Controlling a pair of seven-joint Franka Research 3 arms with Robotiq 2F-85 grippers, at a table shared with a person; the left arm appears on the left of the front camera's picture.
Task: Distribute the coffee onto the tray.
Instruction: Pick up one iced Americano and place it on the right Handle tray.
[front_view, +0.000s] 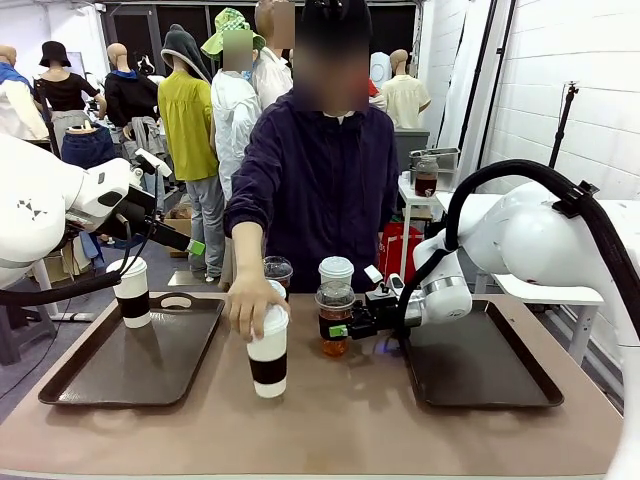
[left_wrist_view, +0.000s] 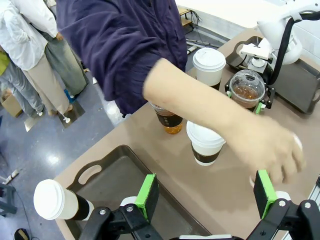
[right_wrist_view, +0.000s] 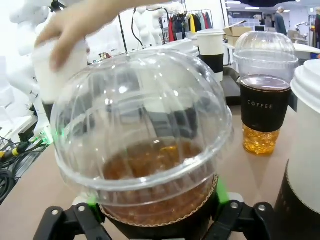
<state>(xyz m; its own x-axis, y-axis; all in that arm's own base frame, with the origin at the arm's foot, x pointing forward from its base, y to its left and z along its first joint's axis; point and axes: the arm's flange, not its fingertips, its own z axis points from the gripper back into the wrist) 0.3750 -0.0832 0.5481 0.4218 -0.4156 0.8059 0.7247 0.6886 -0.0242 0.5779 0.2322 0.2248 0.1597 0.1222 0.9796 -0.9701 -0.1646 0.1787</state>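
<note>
Right gripper (front_view: 350, 327) straddles a clear dome-lidded cup (front_view: 335, 300) mid-table, just off the right tray's (front_view: 480, 375) left edge. Its green pads sit at the cup's band; whether they press it I cannot tell. Left gripper (left_wrist_view: 206, 197) hangs wide open and empty above the left tray (front_view: 100, 375), where a white paper cup (front_view: 131, 290) stands at the far left corner. A person's hand (front_view: 250, 305) holds another paper cup (front_view: 268, 360) toward the table's near edge.

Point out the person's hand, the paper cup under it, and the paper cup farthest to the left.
Person's hand (front_view: 248, 308): front view, on the back of the hand.
Paper cup under it (front_view: 268, 371): front view, on its dark band.
Far-left paper cup (front_view: 133, 306): front view, on its dark band.
</note>
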